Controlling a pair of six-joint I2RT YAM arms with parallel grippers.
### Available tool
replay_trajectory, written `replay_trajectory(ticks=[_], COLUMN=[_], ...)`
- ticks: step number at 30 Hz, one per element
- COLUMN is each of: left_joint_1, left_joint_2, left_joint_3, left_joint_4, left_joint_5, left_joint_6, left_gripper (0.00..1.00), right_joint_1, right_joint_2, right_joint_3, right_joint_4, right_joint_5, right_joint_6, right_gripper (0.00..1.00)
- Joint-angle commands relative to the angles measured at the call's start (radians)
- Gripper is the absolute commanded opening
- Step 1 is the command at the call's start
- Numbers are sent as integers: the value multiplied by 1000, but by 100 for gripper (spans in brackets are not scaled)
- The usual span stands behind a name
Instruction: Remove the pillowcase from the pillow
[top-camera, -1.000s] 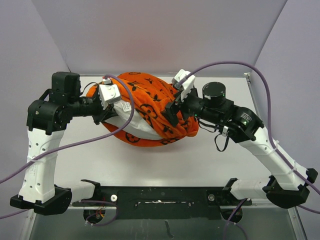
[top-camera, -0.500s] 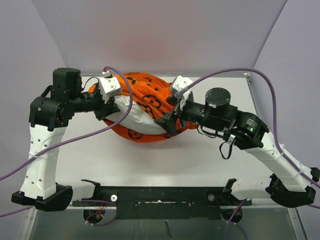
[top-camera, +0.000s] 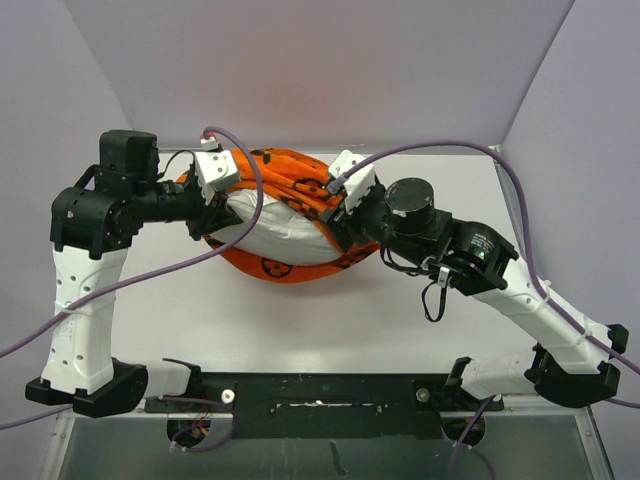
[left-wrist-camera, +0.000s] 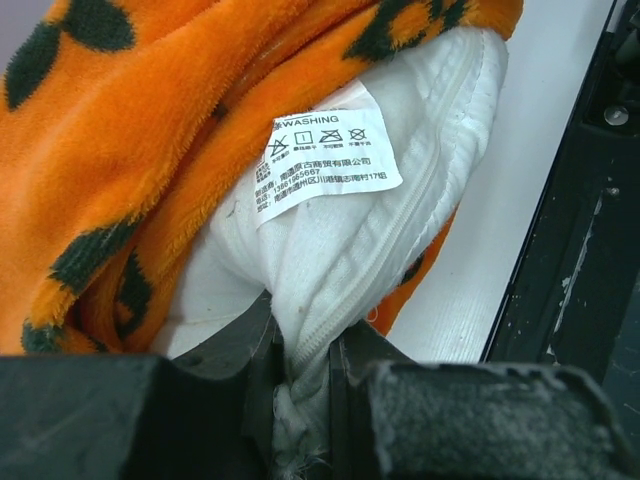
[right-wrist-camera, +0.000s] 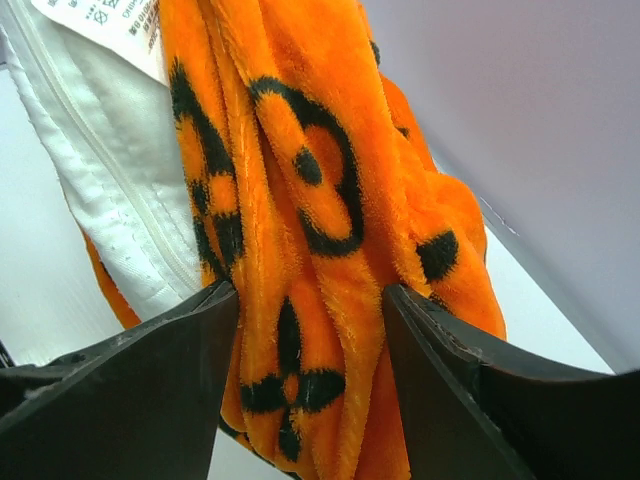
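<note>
The pillow (top-camera: 275, 225) hangs in the air above the white table (top-camera: 300, 330) between the two arms, toward the back wall, with its plain white side bared along the front. The orange pillowcase (top-camera: 300, 185) is bunched over its top and right end, and a strip of it curls under the front edge. The left gripper (top-camera: 222, 212) reaches in from the left at the pillow's left end. In the left wrist view its fingers (left-wrist-camera: 250, 360) are pressed together on a fold of the pillow's white cloth beside the zip (left-wrist-camera: 400, 230), so that the left gripper (left-wrist-camera: 305, 345) pinches the pillow (left-wrist-camera: 330, 240) itself. A washing tag (left-wrist-camera: 325, 160) sits on the white cloth just above the pinch, and the pillowcase (left-wrist-camera: 150, 150) is heaped to the left of it. The right gripper (top-camera: 338, 222) comes in from the right at the pillow's right end. In the right wrist view its fingers (right-wrist-camera: 150, 390) stand apart on either side of a thick bunch of the pillowcase (right-wrist-camera: 310, 200), and the plush touches both inner faces of the right gripper (right-wrist-camera: 310, 300). Whether they squeeze it firmly I cannot tell. The pillow (right-wrist-camera: 110, 200) shows to the left of that bunch, outside the fingers
</note>
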Motion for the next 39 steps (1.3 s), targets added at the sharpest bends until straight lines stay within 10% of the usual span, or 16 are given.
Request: replay_trajectory(ticks=[1, 7, 24, 39], left_joint_1=[0, -1, 0, -1], left_joint_2=[1, 0, -165, -128], left_joint_3=[101, 124, -154, 111], left_joint_4=[15, -21, -209, -110], left_joint_5=[91, 116, 55, -53], left_joint_6=[-17, -8, 284, 173], left_gripper=[0, 0, 0, 0], right_joint_1=[-7, -121, -527, -826], right_joint_2=[20, -4, 35, -32], right_joint_3=[26, 22, 90, -269], right_joint_4=[-27, 17, 78, 148], right_joint_5=[17, -7, -80, -140], right_joint_6=[-16, 23, 87, 154], right_gripper=[51, 0, 0, 0])
